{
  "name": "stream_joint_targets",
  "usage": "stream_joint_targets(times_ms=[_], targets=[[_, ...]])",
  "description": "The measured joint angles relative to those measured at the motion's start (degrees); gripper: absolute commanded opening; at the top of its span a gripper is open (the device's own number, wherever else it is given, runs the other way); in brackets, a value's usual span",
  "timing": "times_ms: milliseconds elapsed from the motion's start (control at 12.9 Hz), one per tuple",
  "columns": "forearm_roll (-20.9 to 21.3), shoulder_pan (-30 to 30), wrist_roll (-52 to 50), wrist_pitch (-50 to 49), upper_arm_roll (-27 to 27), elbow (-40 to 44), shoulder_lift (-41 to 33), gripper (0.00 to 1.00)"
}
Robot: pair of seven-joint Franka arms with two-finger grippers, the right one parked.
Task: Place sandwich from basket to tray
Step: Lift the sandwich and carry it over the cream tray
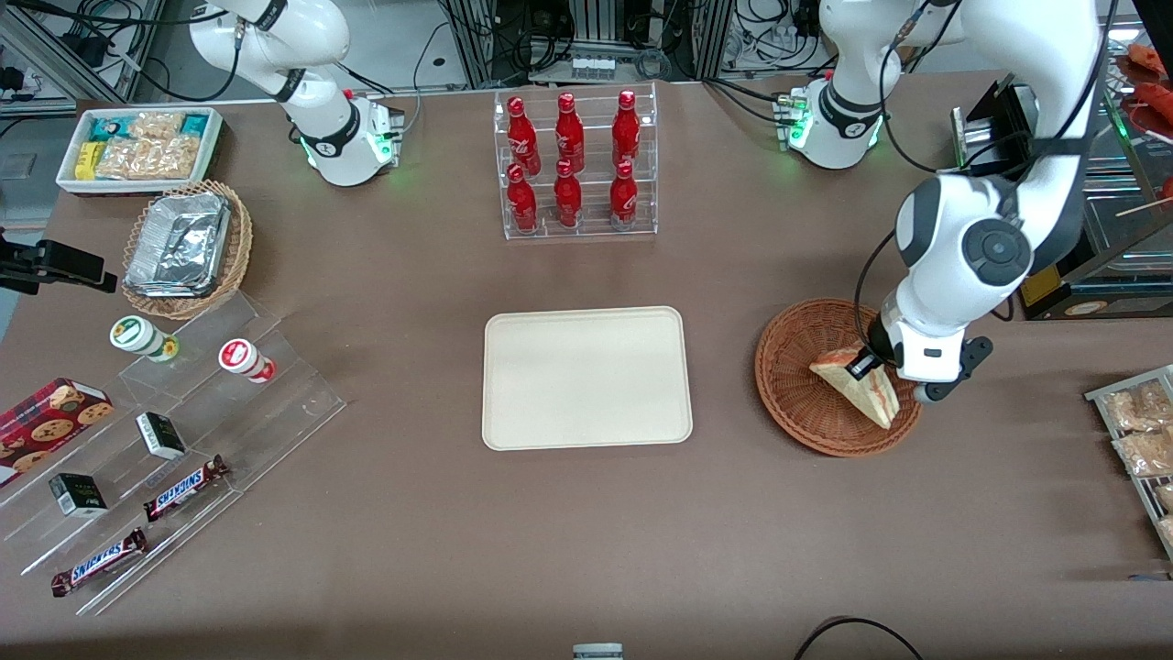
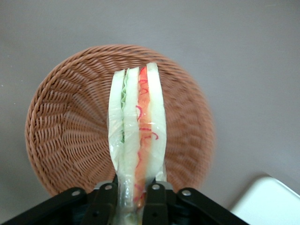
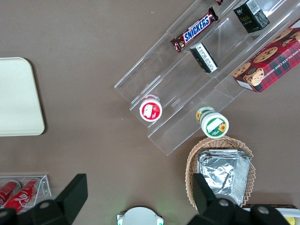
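Fingers (image 2: 108, 197) of the gripper (image 2: 132, 199) pinched on layered triangular sandwich (image 2: 138, 136) — above round woven wicker basket (image 2: 61, 136), flat cream tray (image 1: 586, 378) nearby.

The front view looks steeply down on the whole brown table (image 1: 586, 541), while the left wrist view hangs close above the round reddish-brown wicker basket (image 2: 65, 136) and the left gripper (image 2: 133, 194), sharing the cream-beige rectangular tray (image 1: 586, 378) with both others.

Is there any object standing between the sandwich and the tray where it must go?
Nothing visible does. The end effector is shut on the sandwich above the basket, and only bare table lies between the basket and the tray.
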Motion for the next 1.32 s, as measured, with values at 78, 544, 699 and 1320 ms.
stream_joint_targets(times_ms=[78, 544, 699, 1320], targets=[[0.0, -2.08, -0.08, -3.3, -0.19, 4.17, 0.07, 0.0], [0.0, -15.75, -0.52, -10.17, -0.73, 20.24, 9.29, 0.0], [0.0, -20.9, -0.79, -10.1, -0.78, 23.16, 14.34, 0.0], [3.34, -32.43, -1.7, -4.59, -0.76, 33.64, 30.4, 0.0]])
